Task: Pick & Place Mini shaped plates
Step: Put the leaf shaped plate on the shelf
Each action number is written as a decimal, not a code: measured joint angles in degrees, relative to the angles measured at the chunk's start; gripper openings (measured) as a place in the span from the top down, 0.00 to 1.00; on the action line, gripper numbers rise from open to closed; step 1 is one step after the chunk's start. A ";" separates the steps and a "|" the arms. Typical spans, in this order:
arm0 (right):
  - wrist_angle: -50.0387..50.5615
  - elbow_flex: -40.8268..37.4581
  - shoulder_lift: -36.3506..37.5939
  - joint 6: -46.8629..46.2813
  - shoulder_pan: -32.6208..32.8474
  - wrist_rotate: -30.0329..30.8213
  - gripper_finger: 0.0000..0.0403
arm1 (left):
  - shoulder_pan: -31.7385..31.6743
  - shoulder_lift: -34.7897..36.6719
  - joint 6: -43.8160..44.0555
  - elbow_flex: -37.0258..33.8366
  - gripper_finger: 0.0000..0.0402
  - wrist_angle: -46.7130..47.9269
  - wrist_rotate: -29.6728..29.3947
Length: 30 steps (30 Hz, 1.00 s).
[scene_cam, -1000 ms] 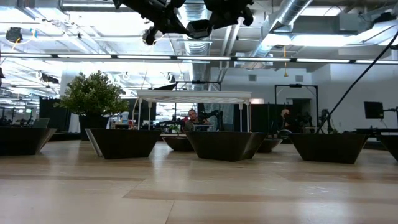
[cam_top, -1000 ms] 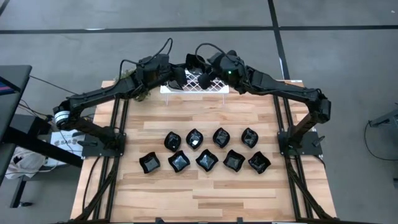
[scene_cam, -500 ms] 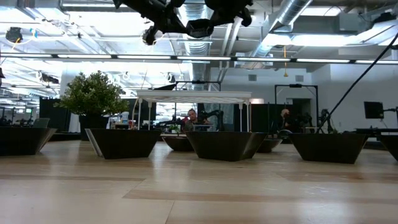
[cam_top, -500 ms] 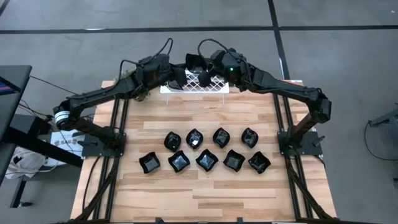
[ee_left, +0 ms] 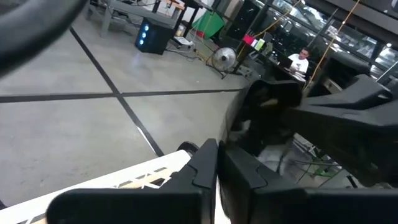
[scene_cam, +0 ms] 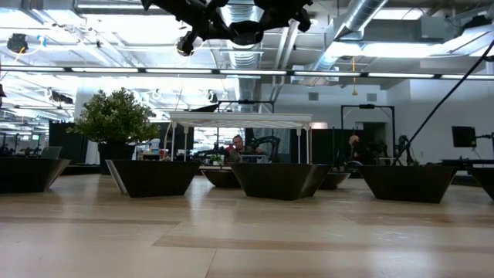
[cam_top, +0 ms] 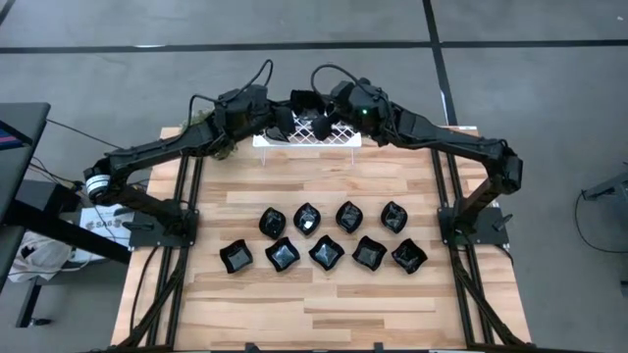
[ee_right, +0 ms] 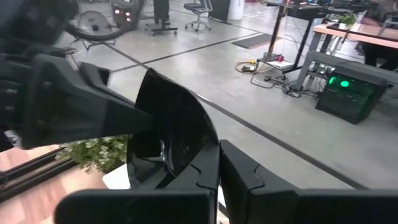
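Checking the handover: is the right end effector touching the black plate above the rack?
Touching. The right wrist view shows the right end effector shut on the rim of the black plate.

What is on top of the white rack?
Both claws hang above the white rack. The right claw is shut on a black plate. The arms hide most of the rack's top.

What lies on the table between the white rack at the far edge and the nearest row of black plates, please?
Nothing: in the high view, only bare wood lies between the white rack and the four-plate row. Both grippers are up above the rack, not in that stretch.
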<state>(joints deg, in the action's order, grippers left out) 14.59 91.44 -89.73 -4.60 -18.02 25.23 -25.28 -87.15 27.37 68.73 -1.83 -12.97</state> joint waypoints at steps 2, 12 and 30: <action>-0.02 0.00 -0.01 0.06 0.00 -0.04 1.00 | -0.07 0.00 0.05 0.00 0.95 0.02 0.06; 2.17 0.00 0.34 0.44 -0.18 1.65 1.00 | -0.47 1.37 -2.03 -0.04 0.88 0.74 -0.07; 6.61 -0.02 -0.26 -11.80 -7.99 -14.81 1.00 | -1.79 10.60 -12.49 -3.07 0.81 0.88 -0.52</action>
<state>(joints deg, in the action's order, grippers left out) 21.20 91.42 -89.99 -16.40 -26.01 10.43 -27.07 -76.56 14.88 65.66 -0.95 -13.49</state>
